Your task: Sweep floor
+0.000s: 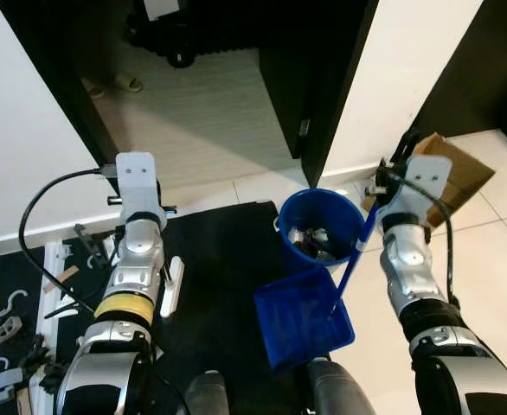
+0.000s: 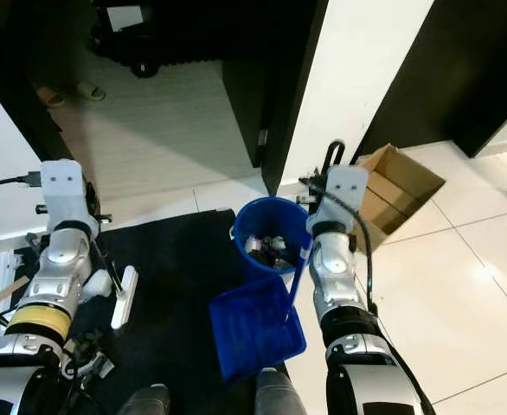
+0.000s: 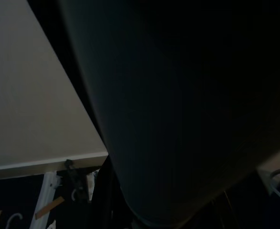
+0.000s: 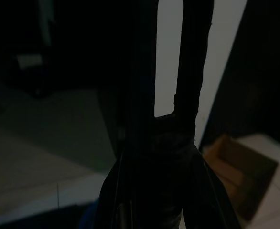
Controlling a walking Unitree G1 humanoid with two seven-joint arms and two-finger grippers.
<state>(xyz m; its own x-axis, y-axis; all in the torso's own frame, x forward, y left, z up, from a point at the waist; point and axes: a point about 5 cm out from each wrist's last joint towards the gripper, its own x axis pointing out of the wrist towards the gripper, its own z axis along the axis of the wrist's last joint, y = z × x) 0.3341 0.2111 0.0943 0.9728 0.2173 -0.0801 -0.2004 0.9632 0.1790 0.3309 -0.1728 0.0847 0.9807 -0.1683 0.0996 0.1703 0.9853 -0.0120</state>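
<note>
far left: scattered hooks and small parts point(image 1: 3, 346) on a black mat point(image 1: 223, 259), beside a white rail point(image 1: 53, 268) lying along the mat's edge. white wall point(image 1: 20, 130) above, dark door frame next to it.

left arm point(image 1: 132, 259) raised over the mat, white wrist housing on top, black cable looping off to its outer side, yellow band around the forearm. left gripper hidden behind the wrist housing in the head views; fingers open or closed: cannot tell. left wrist view mostly dark, with a pale wall and a strip of the white rail at the edge.

just beside the left forearm, a white brush-like piece point(image 1: 173, 285) upright on the mat.

centre: open doorway onto a grey floor point(image 1: 202, 112), a pair of slippers point(image 1: 115, 84) near the threshold, dark furniture beyond.

below the doorway, a round blue bin point(image 1: 321, 226) at the mat's corner, holding debris point(image 1: 310, 242). blue dustpan point(image 1: 301, 318) just in front of the bin, tilted, its long blue handle point(image 1: 357, 255) rising up to the right wrist.

right arm point(image 1: 413, 259) lifted next to the bin. right gripper point(image 4: 168, 71) pointing up toward the wall, the handle's dark end with its hanging hole seen between two dark fingers point(image 4: 195, 57); closed on the handle or not: cannot tell.

far right: open cardboard box point(image 1: 457, 177) on white tiles point(image 1: 487, 259) against a dark panel.
</note>
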